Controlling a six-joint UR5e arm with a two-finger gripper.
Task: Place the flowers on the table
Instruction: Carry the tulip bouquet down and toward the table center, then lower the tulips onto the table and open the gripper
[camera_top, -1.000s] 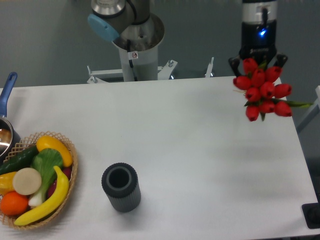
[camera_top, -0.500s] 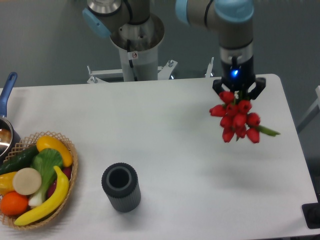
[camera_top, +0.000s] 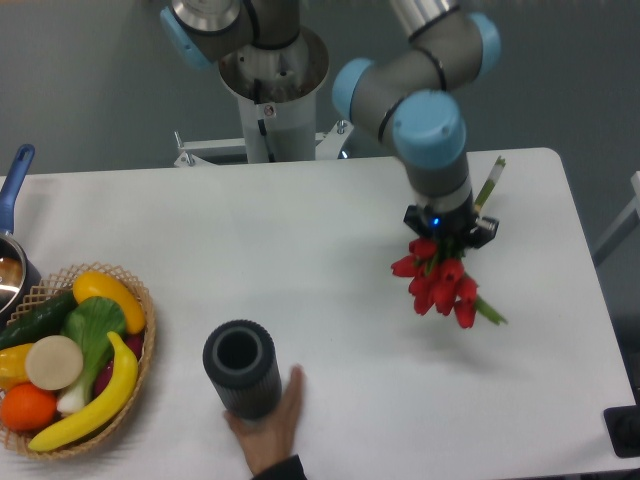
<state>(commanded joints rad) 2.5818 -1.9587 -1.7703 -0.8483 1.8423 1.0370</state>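
Now gripper (camera_top: 448, 238) clamps flowers (camera_top: 438, 282) above table (camera_top: 330, 230)

The flowers (camera_top: 438, 283) are red with green stems; the table (camera_top: 320, 240) is plain white; the vase (camera_top: 242, 370) is dark grey, ribbed; the basket (camera_top: 138, 380) is tan wicker, holding a yellow banana (camera_top: 95, 401) and an orange (camera_top: 27, 407); the arm (camera_top: 425, 130) is grey with light blue caps.

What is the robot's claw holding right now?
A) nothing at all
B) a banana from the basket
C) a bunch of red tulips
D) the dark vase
C: the gripper is closed on the red tulips, blooms hanging down over the white table, stems poking up behind it.
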